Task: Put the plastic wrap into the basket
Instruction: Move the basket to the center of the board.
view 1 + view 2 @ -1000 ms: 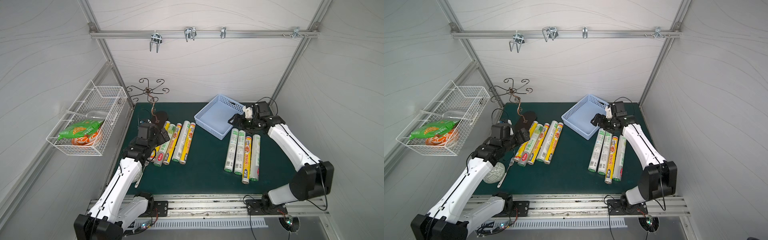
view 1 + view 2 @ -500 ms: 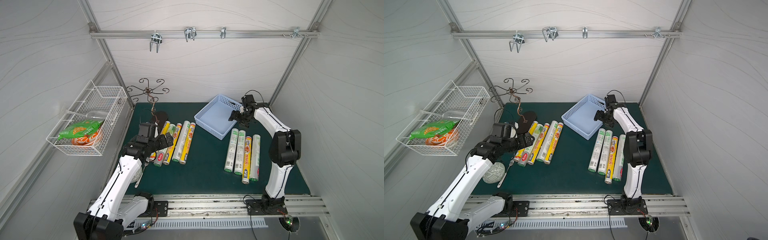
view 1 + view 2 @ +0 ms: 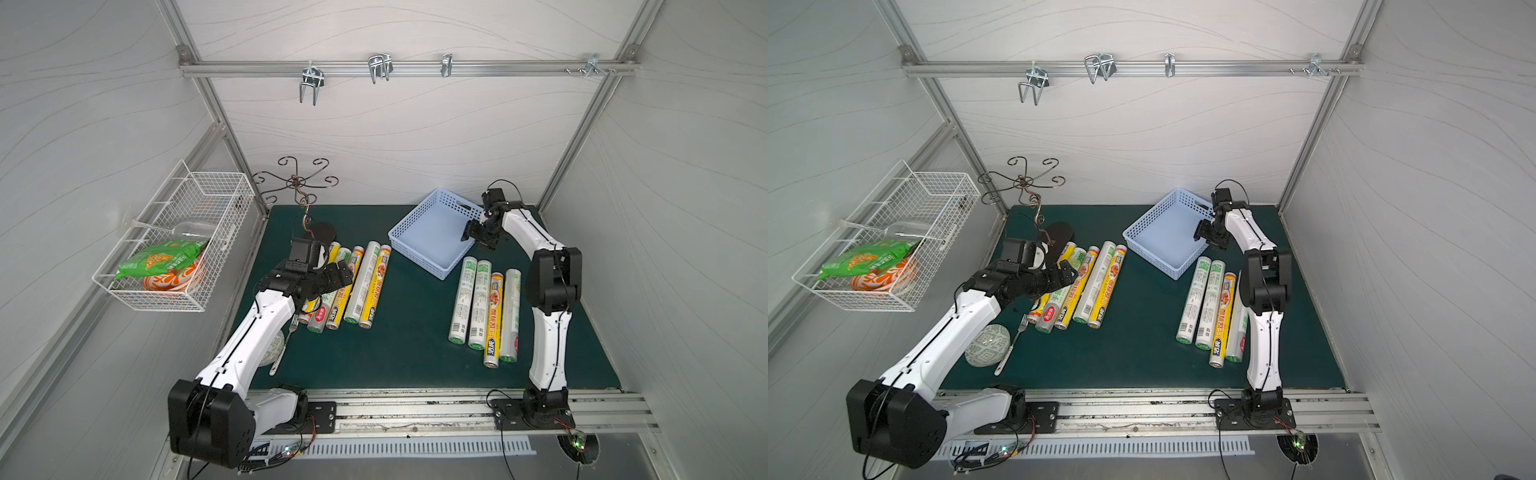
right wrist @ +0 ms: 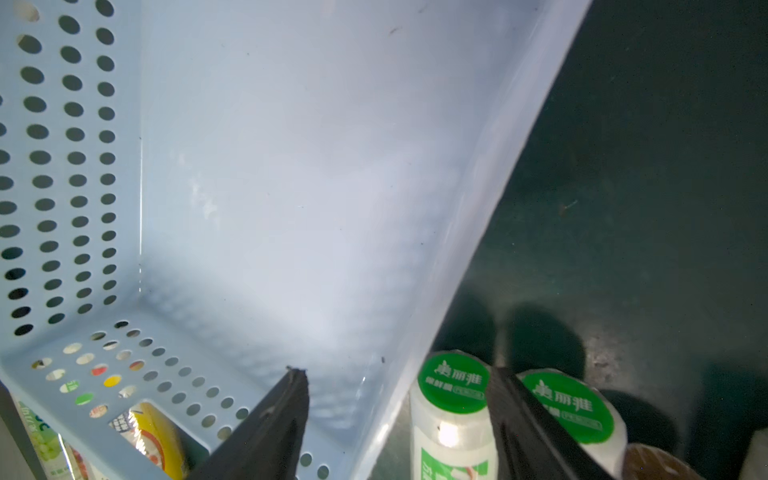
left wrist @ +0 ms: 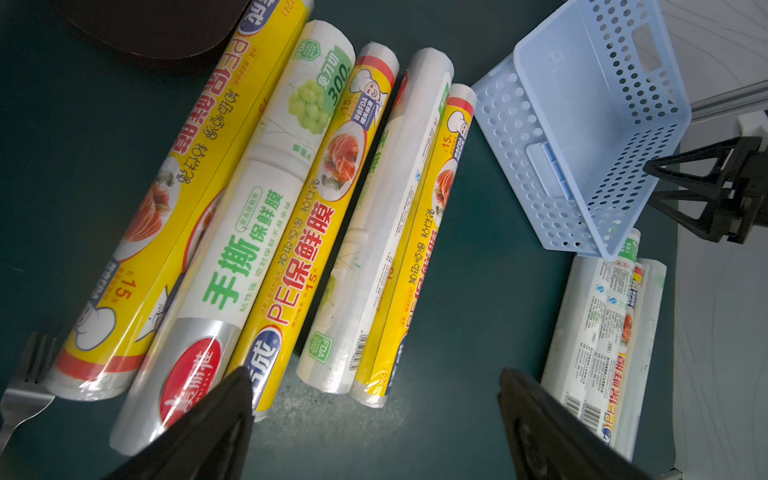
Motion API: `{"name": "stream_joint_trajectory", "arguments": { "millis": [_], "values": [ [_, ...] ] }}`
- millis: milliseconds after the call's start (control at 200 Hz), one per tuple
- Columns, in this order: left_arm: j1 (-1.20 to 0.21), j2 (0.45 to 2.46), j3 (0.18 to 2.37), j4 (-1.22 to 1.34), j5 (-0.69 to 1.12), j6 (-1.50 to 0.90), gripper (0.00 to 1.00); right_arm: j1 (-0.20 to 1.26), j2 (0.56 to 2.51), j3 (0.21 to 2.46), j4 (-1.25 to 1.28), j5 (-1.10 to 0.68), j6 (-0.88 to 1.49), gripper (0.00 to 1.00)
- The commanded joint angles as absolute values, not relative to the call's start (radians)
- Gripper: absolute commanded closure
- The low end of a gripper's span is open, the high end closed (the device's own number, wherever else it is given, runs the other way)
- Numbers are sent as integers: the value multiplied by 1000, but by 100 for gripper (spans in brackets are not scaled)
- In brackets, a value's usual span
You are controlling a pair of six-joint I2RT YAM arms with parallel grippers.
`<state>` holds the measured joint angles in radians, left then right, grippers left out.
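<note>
The right gripper (image 3: 471,235) had edged onto the basket (image 3: 415,259), jaws apart astride its wall; the left gripper (image 5: 374,378) gaped, empty, over rolls (image 3: 365,286) left of the basket. None lay inside. They looked light, stiff and slick, best pinched mid-length.

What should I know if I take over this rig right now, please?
Left gripper: open, holding nothing, above the five rolls lying side by side on the mat.
Right gripper: open, holding nothing, astride one wall of the basket, one finger inside and one outside.
The four rolls lie in a second row just in front of the basket.
Done: nothing yet; the basket is empty.
Left: all nine rolls need to go in.
</note>
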<state>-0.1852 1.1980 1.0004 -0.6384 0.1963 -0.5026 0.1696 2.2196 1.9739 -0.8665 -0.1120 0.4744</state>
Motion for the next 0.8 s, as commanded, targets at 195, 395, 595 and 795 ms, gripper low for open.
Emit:
{"name": "stream_joint_trajectory", "arguments": {
  "millis": [195,395,595,795],
  "values": [
    [-186,1201,1039,-579,227,-512,6,161,2283,2075,-946,-74,414,44],
    [-186,1187,1011,-578,222,-512,6,154,2315,2116,-963,-71,395,50],
    [-186,1189,1008,-579,220,-514,6,152,2340,2136,-973,-75,388,59],
    [-186,1188,1008,-583,220,-517,6,150,2345,2140,-980,-75,383,67]
  ]
}}
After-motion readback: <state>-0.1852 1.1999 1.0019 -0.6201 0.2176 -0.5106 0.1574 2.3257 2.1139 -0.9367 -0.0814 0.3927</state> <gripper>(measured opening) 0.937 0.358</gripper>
